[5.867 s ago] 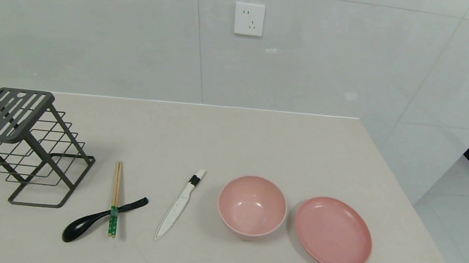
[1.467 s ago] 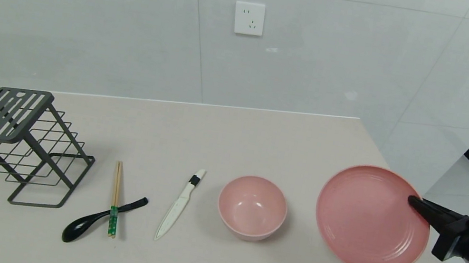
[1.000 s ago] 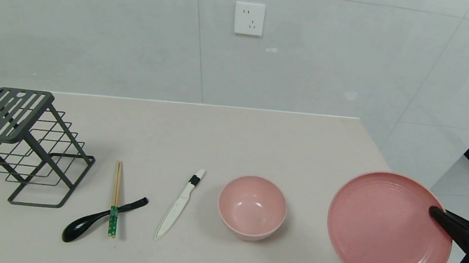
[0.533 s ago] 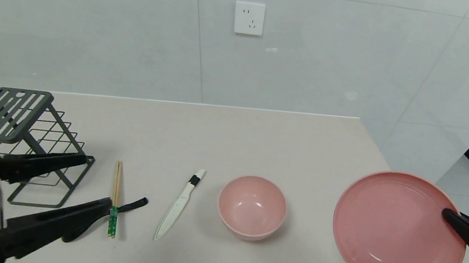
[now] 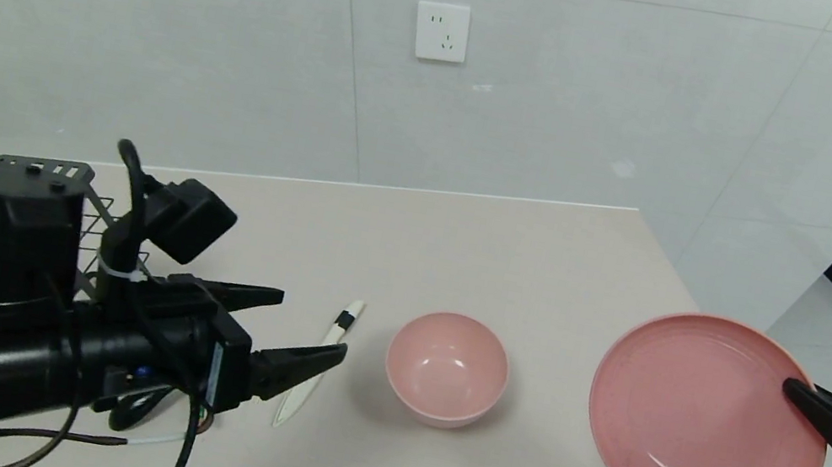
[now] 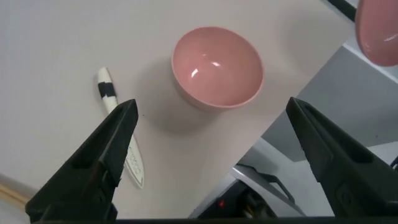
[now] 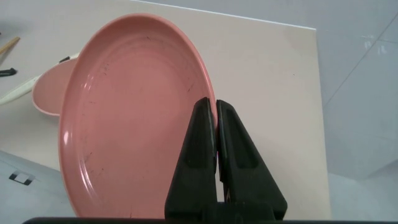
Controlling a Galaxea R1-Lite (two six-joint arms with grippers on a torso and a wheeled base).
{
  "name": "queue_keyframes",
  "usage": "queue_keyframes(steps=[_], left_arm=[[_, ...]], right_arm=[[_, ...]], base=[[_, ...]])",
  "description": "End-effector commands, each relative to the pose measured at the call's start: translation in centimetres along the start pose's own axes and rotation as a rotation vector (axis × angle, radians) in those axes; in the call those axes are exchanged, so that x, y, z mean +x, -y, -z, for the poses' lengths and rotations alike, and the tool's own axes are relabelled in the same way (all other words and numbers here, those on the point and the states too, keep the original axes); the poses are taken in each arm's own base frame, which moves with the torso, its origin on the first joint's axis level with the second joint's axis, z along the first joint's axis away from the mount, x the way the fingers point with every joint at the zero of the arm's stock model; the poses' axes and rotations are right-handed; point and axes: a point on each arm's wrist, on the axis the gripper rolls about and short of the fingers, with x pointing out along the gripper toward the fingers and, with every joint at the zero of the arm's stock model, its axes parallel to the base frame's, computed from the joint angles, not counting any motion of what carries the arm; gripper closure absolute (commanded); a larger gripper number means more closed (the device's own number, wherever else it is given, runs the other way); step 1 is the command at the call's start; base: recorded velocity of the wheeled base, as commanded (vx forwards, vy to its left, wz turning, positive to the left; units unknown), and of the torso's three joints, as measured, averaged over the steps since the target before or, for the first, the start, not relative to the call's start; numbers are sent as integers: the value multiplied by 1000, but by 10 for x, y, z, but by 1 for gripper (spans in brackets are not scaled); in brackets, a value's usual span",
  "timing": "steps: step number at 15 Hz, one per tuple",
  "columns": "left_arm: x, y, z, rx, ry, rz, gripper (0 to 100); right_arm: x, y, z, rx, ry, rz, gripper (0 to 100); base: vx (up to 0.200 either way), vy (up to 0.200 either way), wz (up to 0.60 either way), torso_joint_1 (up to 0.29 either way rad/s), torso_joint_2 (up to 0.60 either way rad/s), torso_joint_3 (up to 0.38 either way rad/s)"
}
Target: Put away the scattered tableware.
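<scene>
Pink plate (image 5: 704, 421) held in the air on a rim pinch, right of the pink bowl (image 5: 447, 367); left claw (image 5: 313, 324) wide open over the knife (image 5: 351, 313).

The counter (image 5: 517, 243) carries the pink bowl near its front edge. The pink plate hangs tilted to the bowl's right, clear of the counter and partly past its corner. My right claw (image 5: 789, 387) is closed tight on the plate's rim, on the side farthest from the bowl. My left claw sits to the bowl's left, fingers spread wide and holding nothing, above the white knife lying just beside the bowl. Judgement: a one-edge pinch lets the plate pivot or slip, so I should keep the squeeze firm, travel slowly and keep the plate from swinging into the bowl. Its stowing place: cannot tell.
</scene>
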Motion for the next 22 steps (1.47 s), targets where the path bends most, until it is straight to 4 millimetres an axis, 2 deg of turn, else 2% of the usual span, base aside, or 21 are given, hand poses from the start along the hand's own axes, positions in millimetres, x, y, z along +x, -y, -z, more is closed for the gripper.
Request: queue_keyframes(steps=[1, 8, 15, 22], left_arm=[[26, 3, 10, -3, -78, 6, 0], [78, -3, 11, 1, -112, -46, 0], [134, -10, 35, -8, -166, -40, 0], [158, -16, 56, -45, -197, -46, 0]], right_arm=[[2, 0, 3, 0, -16, -8, 100], [6, 1, 11, 7, -49, -17, 100], [14, 3, 16, 10, -69, -19, 100], [16, 3, 17, 10, -69, -21, 100]], base=[[0, 0, 0, 0, 0, 0], [0, 0, 0, 0, 0, 0], [0, 0, 0, 0, 0, 0], [0, 0, 0, 0, 0, 0]])
